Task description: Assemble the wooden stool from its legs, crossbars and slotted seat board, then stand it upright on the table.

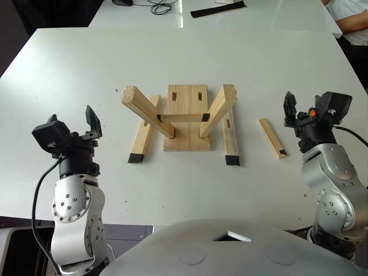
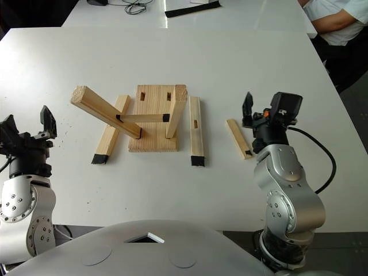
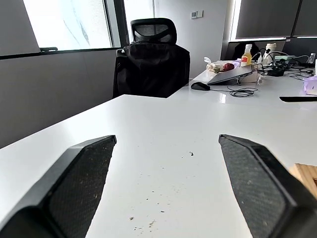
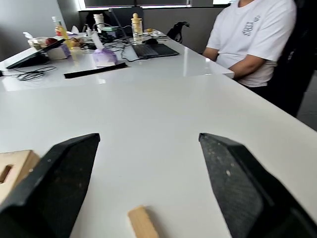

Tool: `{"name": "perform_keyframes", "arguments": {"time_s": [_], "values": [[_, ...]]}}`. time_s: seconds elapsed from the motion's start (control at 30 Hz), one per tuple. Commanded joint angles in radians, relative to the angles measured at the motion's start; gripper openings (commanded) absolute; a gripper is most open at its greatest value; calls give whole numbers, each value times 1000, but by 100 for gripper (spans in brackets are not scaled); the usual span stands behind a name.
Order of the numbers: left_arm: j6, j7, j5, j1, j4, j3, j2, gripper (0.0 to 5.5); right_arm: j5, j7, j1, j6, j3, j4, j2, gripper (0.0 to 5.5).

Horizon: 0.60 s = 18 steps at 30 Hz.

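Fingers point(image 3: 79, 188) of the left gripper point(image 3: 167, 141) stand wide apart with nothing between them. This gripper hovers over the near left part of the white table point(image 1: 69, 75), well apart from the wood.

To its right the first loose leg point(image 1: 145, 129) lies flat on the table, running near to far. Its black-tipped end is nearest the robot, and it lies just beside the left edge of the seat board point(image 1: 187, 138).

The seat board lies flat at the middle of the table, with two open slots showing toward its far edge. On it stands a frame of two legs. The left joined leg point(image 1: 146, 111) leans out to the left, its raised upper end reaching past the first loose leg. The right joined leg point(image 1: 218, 110) leans out to the right. Each has its lower end on the board. The joining crossbar point(image 1: 184, 117) runs level between them, low down, with black marks at its ends. Whether the lower ends sit in slots cannot be told.

Just right of the board the second loose leg point(image 1: 230, 138) lies flat, near to far, slot up, with its black tip at the near end.

Farther right the spare crossbar point(image 1: 272, 138) lies flat by itself, near the right gripper point(image 4: 149, 136). That gripper hovers over the near right part of the table, its fingers point(image 4: 237, 183) spread wide and holding nothing.
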Motion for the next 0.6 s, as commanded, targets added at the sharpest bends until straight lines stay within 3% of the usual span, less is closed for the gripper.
{"name": "perform_keyframes", "arguments": {"time_s": [0.03, 0.13, 0.33, 0.6], "values": [[118, -238, -154, -46, -100, -347, 108, 384, 262, 194, -73, 93, 171, -85, 12, 369], [158, -286, -189, -9, -137, -453, 157, 384, 367, 271, -88, 137, 185, -85, -34, 369], [115, -263, -196, -5, -71, -295, 167, 384, 422, 305, -71, 149, 154, -69, -102, 369], [81, -277, -267, -23, -29, -135, 172, 384, 394, 489, -55, 79, 49, 55, -309, 369]]}}
